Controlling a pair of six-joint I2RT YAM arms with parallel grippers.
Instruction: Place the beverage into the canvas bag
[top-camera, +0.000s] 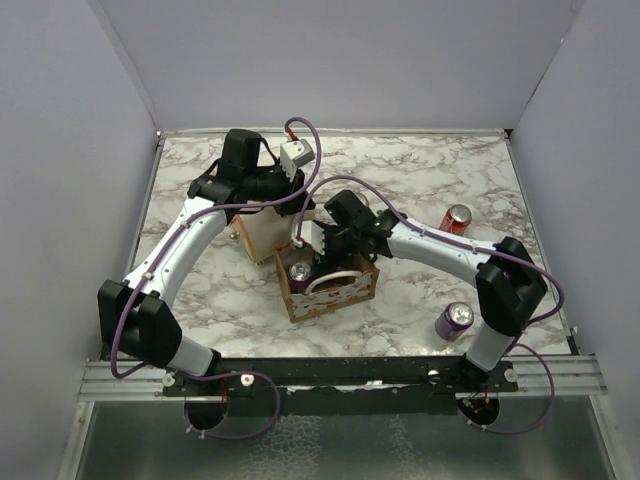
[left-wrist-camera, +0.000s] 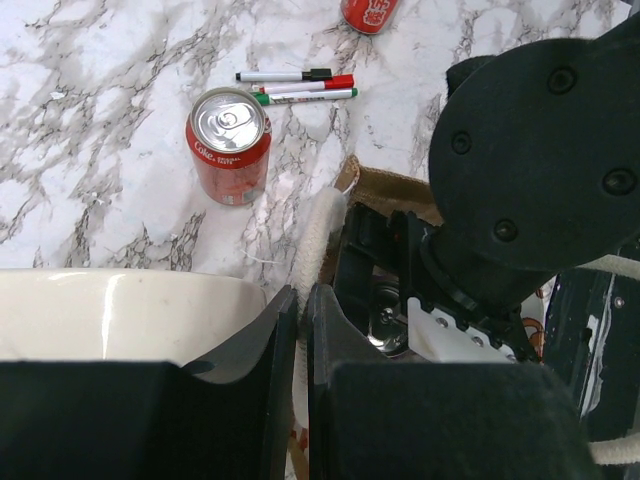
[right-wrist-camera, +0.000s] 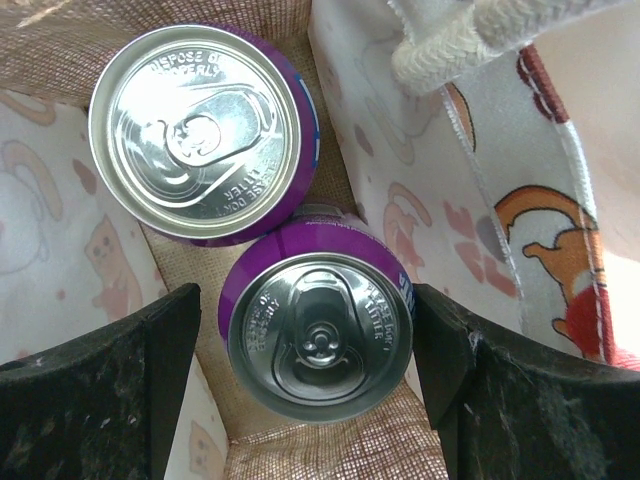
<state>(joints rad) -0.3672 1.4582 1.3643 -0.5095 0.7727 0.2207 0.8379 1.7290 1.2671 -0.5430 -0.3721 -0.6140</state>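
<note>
The canvas bag stands at mid-table with its brown inside showing. Two purple beverage cans stand upright in it: one at a corner, one between my right gripper's fingers. My right gripper reaches into the bag and is open; the left finger stands off the can and the right finger is almost against it. My left gripper is shut on the bag's white rope handle beside the cream cylinder.
A red can and three markers lie past the bag. Another red can and a purple can stand at the right of the table. The cream cylinder is beside the bag's far-left corner. The bag's second handle hangs beside my right gripper.
</note>
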